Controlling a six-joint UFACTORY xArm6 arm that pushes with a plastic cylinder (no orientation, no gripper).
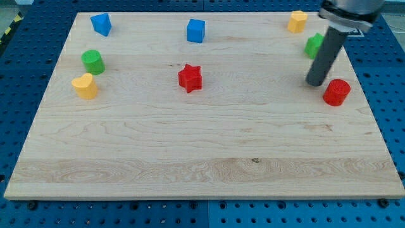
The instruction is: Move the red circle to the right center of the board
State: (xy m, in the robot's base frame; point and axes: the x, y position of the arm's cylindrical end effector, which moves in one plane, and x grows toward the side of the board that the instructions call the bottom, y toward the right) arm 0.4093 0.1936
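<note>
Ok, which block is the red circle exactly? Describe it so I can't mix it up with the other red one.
Start at the wooden board and go to its right edge, about halfway up. The red circle sits there, just to the view's lower right of my tip. It is a round, smooth-sided cylinder, while the other red block, the red star, is pointed and sits near the board's middle.

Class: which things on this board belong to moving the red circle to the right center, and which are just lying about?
Job: red circle; my tip, just to its left.

Lying about: red star; two blue blocks; green cylinder; green block; yellow heart; yellow block.
</note>
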